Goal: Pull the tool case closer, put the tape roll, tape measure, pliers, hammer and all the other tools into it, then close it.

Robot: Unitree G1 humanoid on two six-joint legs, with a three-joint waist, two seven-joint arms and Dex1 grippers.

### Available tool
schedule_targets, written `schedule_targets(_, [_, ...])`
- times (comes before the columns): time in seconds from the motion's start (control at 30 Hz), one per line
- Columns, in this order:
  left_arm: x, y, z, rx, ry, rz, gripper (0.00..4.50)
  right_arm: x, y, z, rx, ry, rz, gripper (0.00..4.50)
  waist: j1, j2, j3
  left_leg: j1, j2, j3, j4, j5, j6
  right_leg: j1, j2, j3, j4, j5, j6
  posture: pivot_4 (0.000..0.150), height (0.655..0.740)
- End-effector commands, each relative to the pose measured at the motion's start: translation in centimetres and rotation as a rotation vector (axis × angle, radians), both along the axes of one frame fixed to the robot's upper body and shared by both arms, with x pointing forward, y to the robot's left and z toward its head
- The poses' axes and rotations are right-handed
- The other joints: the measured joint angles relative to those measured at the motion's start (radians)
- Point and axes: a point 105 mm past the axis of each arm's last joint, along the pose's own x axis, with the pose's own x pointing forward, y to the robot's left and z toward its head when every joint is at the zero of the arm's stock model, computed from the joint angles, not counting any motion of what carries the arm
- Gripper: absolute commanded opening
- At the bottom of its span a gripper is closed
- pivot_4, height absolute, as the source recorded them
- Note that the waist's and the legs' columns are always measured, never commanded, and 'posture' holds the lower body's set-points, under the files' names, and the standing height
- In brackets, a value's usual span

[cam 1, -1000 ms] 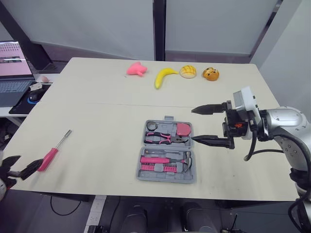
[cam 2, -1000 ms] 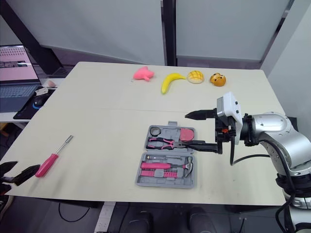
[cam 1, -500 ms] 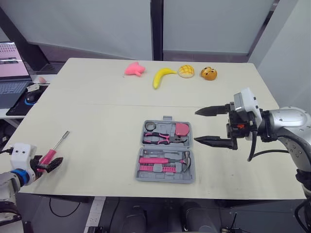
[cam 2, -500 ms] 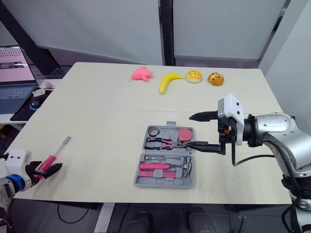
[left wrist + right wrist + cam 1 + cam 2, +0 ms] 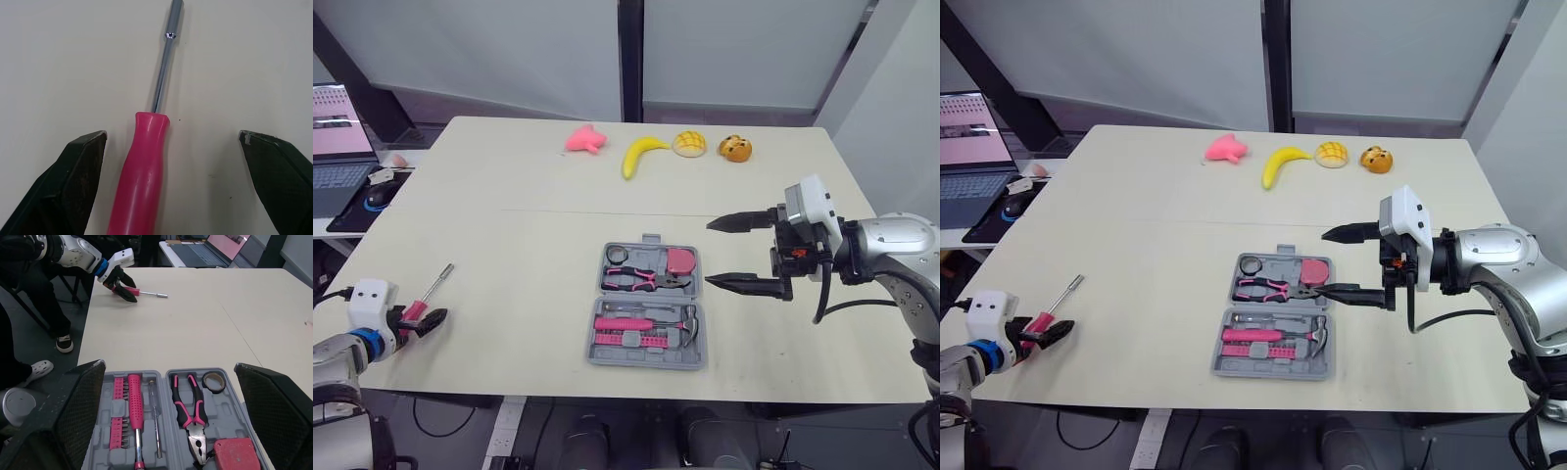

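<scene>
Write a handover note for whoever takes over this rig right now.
Left gripper: open, fingers on either side of the screwdriver handle, not touching it, near the table's front left corner.
Right gripper: open, holding nothing, just right of the case.
Case: open, near the table's front edge.
Done: tape roll, pliers, tape measure and hammer lie in the case.
Left: close on the screwdriver, put it in the case, shut the case.
</scene>
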Motion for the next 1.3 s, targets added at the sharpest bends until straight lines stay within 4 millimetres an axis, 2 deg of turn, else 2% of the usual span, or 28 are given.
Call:
schedule_targets(0.03, [-0.1,0.4,0.0,0.009,0.021,0.016,4.31,-0.6,0.0,1.3,0.002,-0.055,0.010,4.50,0.000,0.000,0.000,0.000,0.000,0.000,0.000,0.000,0.000,0.000,0.000,0.000,0.000,0.000,0.000,0.150,0.7400])
schedule_targets(0.17, [0.0,0.5,0.0,0.005,0.015,0.040,3.28,-0.6,0.0,1.4,0.003,-0.057,0.006,4.50,0.000,0.000,0.000,0.000,0.000,0.000,0.000,0.000,0.000,0.000,0.000,0.000,0.000,0.000,0.000,0.150,0.7400])
schedule_targets(0.43, [0.5,0.5,0.4,0.019,0.013,0.044,0.72,-0.6,0.2,1.3,0.007,-0.058,0.001,4.50,0.000,0.000,0.000,0.000,0.000,0.000,0.000,0.000,0.000,0.000,0.000,0.000,0.000,0.000,0.000,0.150,0.7400])
schedule_targets(0.6, [0.5,0.7,0.9,0.034,0.005,0.029,0.73,-0.8,0.3,0.9,0.004,-0.052,0.003,4.50,0.000,0.000,0.000,0.000,0.000,0.000,0.000,0.000,0.000,0.000,0.000,0.000,0.000,0.000,0.000,0.150,0.7400])
schedule_targets(0.73, [0.8,0.4,2.2,0.064,-0.020,-0.052,0.73,-0.8,0.2,0.7,-0.003,-0.064,-0.005,4.50,0.000,0.000,0.000,0.000,0.000,0.000,0.000,0.000,0.000,0.000,0.000,0.000,0.000,0.000,0.000,0.150,0.7400])
schedule_targets(0.93, [1.6,-1.6,5.1,0.107,-0.082,-0.242,0.73,-1.3,0.1,0.0,-0.018,-0.043,0.014,4.50,0.000,0.000,0.000,0.000,0.000,0.000,0.000,0.000,0.000,0.000,0.000,0.000,0.000,0.000,0.000,0.150,0.7400])
schedule_targets(1.03, [1.8,-4.4,6.3,0.134,-0.076,-0.367,0.73,-1.4,0.1,-0.5,-0.033,-0.047,0.018,4.50,0.000,0.000,0.000,0.000,0.000,0.000,0.000,0.000,0.000,0.000,0.000,0.000,0.000,0.000,0.000,0.150,0.7400])
schedule_targets(1.13, [1.6,-7.6,6.8,0.156,-0.059,-0.450,0.73,-1.1,0.2,-0.7,-0.035,-0.063,0.007,4.50,0.000,0.000,0.000,0.000,0.000,0.000,0.000,0.000,0.000,0.000,0.000,0.001,0.000,0.000,0.000,0.150,0.7400])
schedule_targets(1.3, [0.9,-13.9,5.8,0.149,-0.026,-0.557,0.73,-1.0,0.3,-1.2,-0.041,-0.062,-0.005,4.50,0.001,0.000,0.000,0.000,0.000,0.000,0.000,0.000,0.000,0.000,0.000,0.001,0.000,0.000,0.000,0.150,0.7400])
